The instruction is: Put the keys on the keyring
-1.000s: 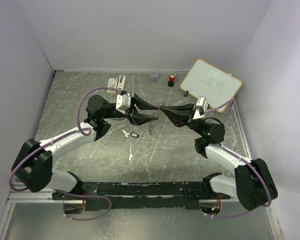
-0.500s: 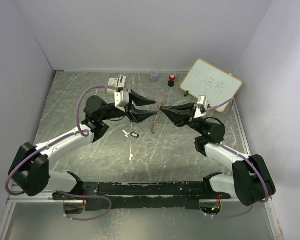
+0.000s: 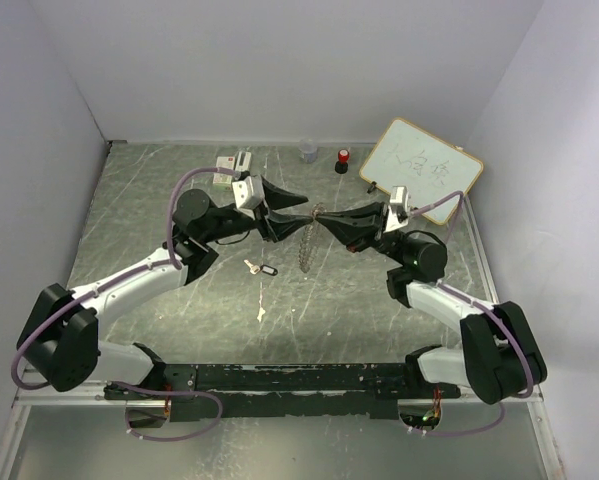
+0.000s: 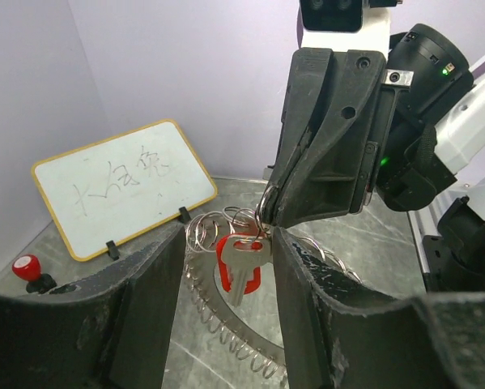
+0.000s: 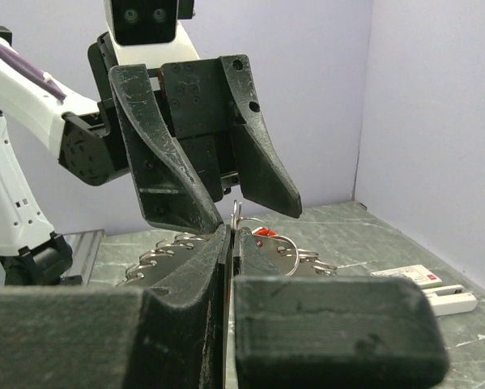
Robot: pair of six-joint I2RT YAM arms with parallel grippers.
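Between the wide left pincer (image 4: 228,241), right pincer (image 4: 268,220) clamps the keyring (image 4: 226,332), red tag (image 4: 246,273) partly hidden.

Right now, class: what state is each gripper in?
Left gripper: open, holding nothing.
Right gripper: shut on the keyring.

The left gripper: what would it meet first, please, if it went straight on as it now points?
Most likely the silver key, hanging with the keyring from the shut right gripper, ahead of the left gripper, whose jaws stand open; the right gripper itself lies just beyond. Depth is unclear.
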